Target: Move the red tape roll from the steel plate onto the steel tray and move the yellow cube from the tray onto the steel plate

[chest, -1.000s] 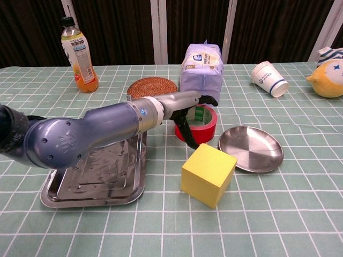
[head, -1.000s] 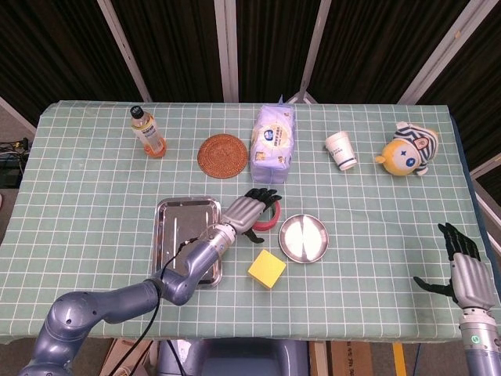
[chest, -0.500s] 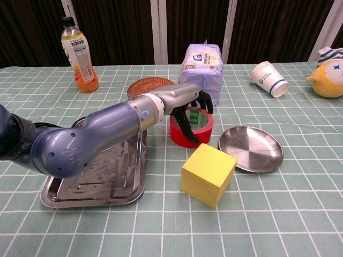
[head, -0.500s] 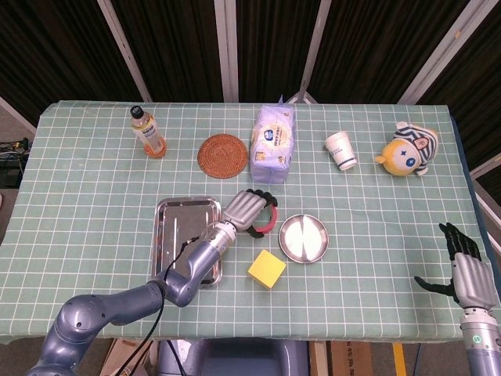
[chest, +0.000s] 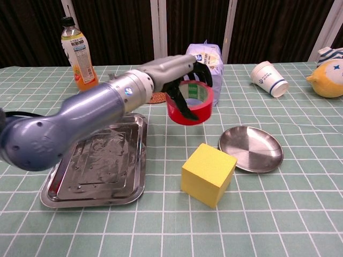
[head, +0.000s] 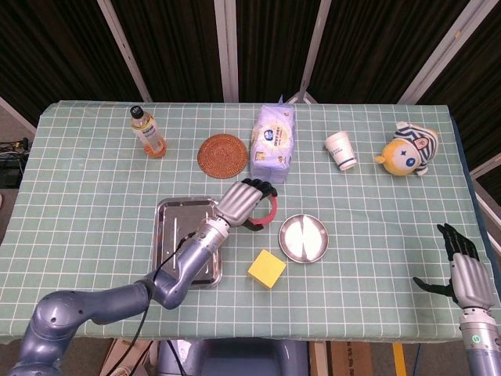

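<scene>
The red tape roll (chest: pixel 190 101) hangs in the air, tilted, gripped by the left hand (chest: pixel 179 72), whose dark fingers (chest: pixel 181 105) and thumb clasp it around the outside; it sits above the cloth between the rectangular steel tray (chest: pixel 64 190) and the round steel plate (chest: pixel 251 149), touching neither. The yellow foam cube (chest: pixel 208 173) rests on the green checked tablecloth (chest: pixel 300 214) just beside the plate, outside the tray. The right hand (head: pixel 463 269) is well apart at the table's edge, fingers spread, holding nothing. Along the far side stand an orange drink bottle (head: pixel 146 131), a woven round coaster (head: pixel 222 155), a pale purple tissue pack (head: pixel 273 142), a tipped paper cup (head: pixel 341 150) and a yellow plush toy (head: pixel 407 150).
</scene>
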{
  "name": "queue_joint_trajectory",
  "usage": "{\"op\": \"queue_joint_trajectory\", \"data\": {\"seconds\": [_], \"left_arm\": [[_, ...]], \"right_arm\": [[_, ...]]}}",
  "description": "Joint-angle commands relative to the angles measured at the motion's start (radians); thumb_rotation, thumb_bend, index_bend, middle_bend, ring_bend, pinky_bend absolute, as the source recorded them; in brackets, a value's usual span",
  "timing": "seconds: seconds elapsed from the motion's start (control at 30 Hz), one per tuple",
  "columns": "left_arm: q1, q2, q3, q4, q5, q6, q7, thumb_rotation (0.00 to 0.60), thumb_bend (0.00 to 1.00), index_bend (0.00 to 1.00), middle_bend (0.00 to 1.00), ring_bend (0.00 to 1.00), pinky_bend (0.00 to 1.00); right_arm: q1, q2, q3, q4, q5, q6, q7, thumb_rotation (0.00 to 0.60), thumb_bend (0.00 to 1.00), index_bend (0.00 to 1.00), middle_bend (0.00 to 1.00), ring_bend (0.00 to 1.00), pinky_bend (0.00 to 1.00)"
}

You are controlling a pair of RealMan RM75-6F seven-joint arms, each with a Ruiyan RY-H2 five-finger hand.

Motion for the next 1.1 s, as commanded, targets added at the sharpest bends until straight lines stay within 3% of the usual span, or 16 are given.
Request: {"op": "queue_joint_trajectory", "data": {"seconds": [0.03,0.17,0.27,0.53,0.77,0.87,1.1], "left_arm": [[0.126,0.172,0.042,-0.193,0.010,0.126,0.107,0.600,0.36,0.43,0.40,0.36,0.46],[0.221,0.321,0.117,-0.339,0.006,0.136,0.113,0.600,0.35,0.44,0.37,0.35,0.44],[0.268,0.385,0.164,-0.398,0.019,0.128,0.065,0.600,0.35,0.44,0.37,0.35,0.44],[0.332,0.427,0.270,-0.380,0.104,0.101,-0.038,0.600,0.32,0.42,0.30,0.28,0.40],[0.334,0.400,0.292,-0.322,0.088,0.018,-0.084,0.600,0.06,0.29,0.06,0.00,0.19],[0.335,0.401,0.288,-0.327,0.099,0.022,-0.081,0.600,0.00,0.26,0.00,0.00,0.13],[0.369,0.383,0.273,-0.334,0.190,0.156,-0.083,0.600,0.00,0.21,0.00,0.00,0.05]], "right_arm": [[-0.002,0.002,-0.003,-0.002,-0.006,0.003,0.001,0.600,0.02,0.00,0.00,0.03,0.00],[-0.003,0.003,-0.004,-0.009,-0.001,0.000,-0.004,0.600,0.02,0.00,0.00,0.03,0.00],[-0.004,0.000,-0.004,-0.019,-0.006,0.010,-0.016,0.600,0.02,0.00,0.00,0.03,0.00],[-0.006,-0.005,-0.006,-0.028,-0.002,0.017,-0.042,0.600,0.02,0.00,0.00,0.03,0.00],[-0.006,-0.003,-0.008,-0.029,-0.011,0.016,-0.039,0.600,0.02,0.00,0.00,0.03,0.00],[-0.008,-0.002,-0.008,-0.029,-0.013,0.022,-0.038,0.600,0.02,0.00,0.00,0.03,0.00],[-0.013,0.006,-0.014,-0.037,-0.026,0.029,-0.043,0.600,0.02,0.00,0.00,0.03,0.00]]}}
